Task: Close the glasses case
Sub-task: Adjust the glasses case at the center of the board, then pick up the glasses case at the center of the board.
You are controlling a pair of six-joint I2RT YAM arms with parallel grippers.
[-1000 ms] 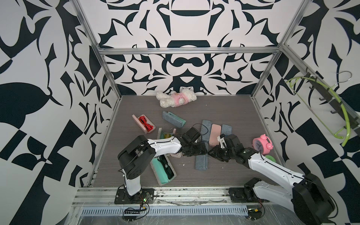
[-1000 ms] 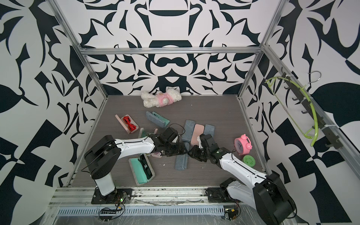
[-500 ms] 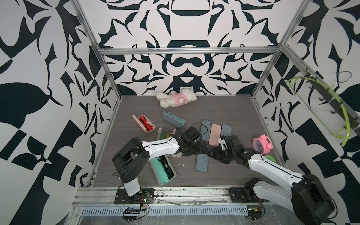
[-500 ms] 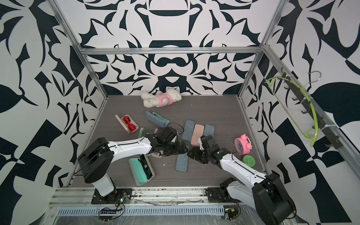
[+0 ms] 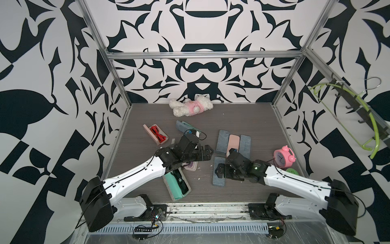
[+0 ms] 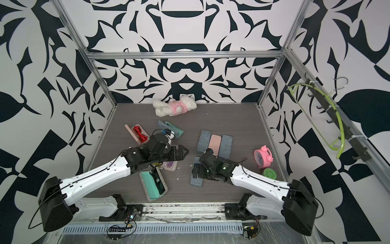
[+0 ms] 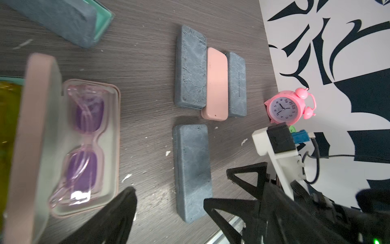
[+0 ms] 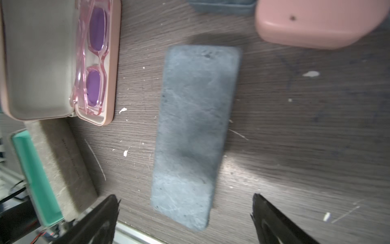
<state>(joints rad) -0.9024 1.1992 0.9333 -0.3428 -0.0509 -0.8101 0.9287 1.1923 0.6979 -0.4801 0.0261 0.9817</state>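
Grey-blue felt glasses case [image 5: 219,176]: a long rounded rectangle, scuffed and mottled, with its lid down flat on the base and the side seam shut.
Where it lies: front centre of the dark wood-grain table [image 5: 242,118], lengthwise, just in front of a row of three closed cases.
Right gripper [image 8: 184,200]: jaws spread wide, one finger on either side of the case's near end, clear of both flanks, gripping nothing.
Left gripper [image 5: 207,153]: jaws parted and empty, hanging above the table between the grey-blue case and an open pink case [image 7: 109,169].
Inside the pink case: pink-framed glasses with purple lenses [image 7: 84,143].
Row behind: grey case [image 5: 223,141], salmon-pink case [image 5: 233,143], second grey case [image 5: 244,146], sides touching.
By the right wall: pink twin-bell alarm clock [image 5: 283,156].
Front left: open teal-lined case [image 5: 174,187] holding dark glasses.
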